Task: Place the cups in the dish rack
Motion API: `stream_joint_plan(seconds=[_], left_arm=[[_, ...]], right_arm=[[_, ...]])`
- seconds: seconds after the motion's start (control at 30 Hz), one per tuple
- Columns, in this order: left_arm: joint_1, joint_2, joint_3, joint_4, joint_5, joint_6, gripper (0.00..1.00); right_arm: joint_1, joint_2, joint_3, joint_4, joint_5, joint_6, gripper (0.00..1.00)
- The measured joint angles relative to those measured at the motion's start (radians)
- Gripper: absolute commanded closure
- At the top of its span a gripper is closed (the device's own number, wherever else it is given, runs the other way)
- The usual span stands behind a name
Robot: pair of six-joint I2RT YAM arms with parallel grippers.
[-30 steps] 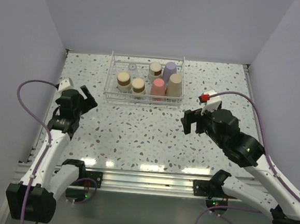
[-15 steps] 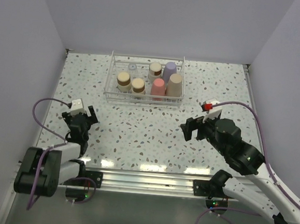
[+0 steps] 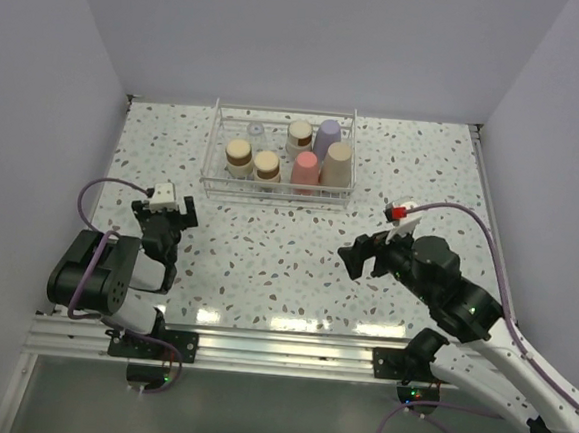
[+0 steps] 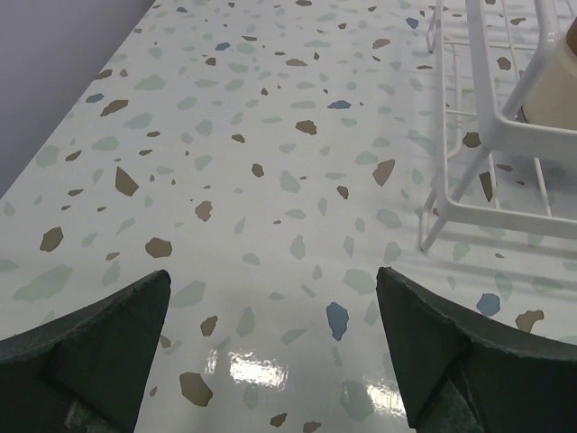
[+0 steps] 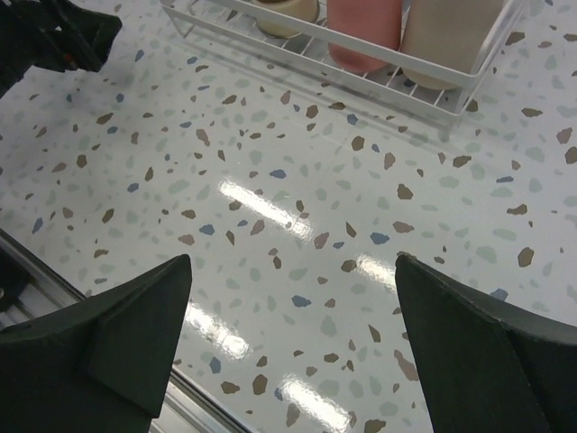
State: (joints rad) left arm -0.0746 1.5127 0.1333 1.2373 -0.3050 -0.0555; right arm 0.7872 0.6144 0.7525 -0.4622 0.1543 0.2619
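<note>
The dish rack [image 3: 213, 142], a white wire basket, stands at the back middle of the speckled table. Several cups stand in it: a clear one [image 3: 255, 132], three with tan bases [image 3: 238, 153] [image 3: 267, 163] [image 3: 299, 134], a lavender one [image 3: 327, 137], a red-pink one [image 3: 306, 170] and a beige one [image 3: 337, 163]. My left gripper [image 3: 167, 224] [image 4: 272, 275] is open over bare table, low, near and left of the rack's corner [image 4: 505, 135]. My right gripper [image 3: 364, 254] [image 5: 293, 259] is open and empty, in front of the rack [image 5: 397, 72] with the red-pink [image 5: 365, 27] and beige [image 5: 451, 32] cups.
Grey walls close the table on the left, back and right. A metal rail [image 3: 279, 348] runs along the near edge, between the arm bases. Purple cables loop beside both arms. The left arm [image 5: 54, 36] shows at the top left of the right wrist view.
The left arm has folded back toward its base, lowering its gripper toward the table. The right gripper has drawn back slightly toward the near edge. The cups have not moved.
</note>
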Motion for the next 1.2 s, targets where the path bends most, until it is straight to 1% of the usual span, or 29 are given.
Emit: stream_joint_plan(seconds=[0.23, 0.47, 1.2], left_arm=[[0.0, 0.0, 0.0, 0.026, 0.002, 0.001, 0.0], [0.0, 0.0, 0.0, 0.03, 0.002, 0.008, 0.0], [0.0, 0.0, 0.003, 0.032, 0.003, 0.015, 0.0]], right_arm=[[0.0, 0.063, -0.035, 0.031, 0.064, -0.001, 0.02], [0.0, 0.062, -0.039, 0.078, 0.117, 0.003, 0.02], [0.0, 0.033, -0.058, 0.143, 0.117, -0.033, 0.02]])
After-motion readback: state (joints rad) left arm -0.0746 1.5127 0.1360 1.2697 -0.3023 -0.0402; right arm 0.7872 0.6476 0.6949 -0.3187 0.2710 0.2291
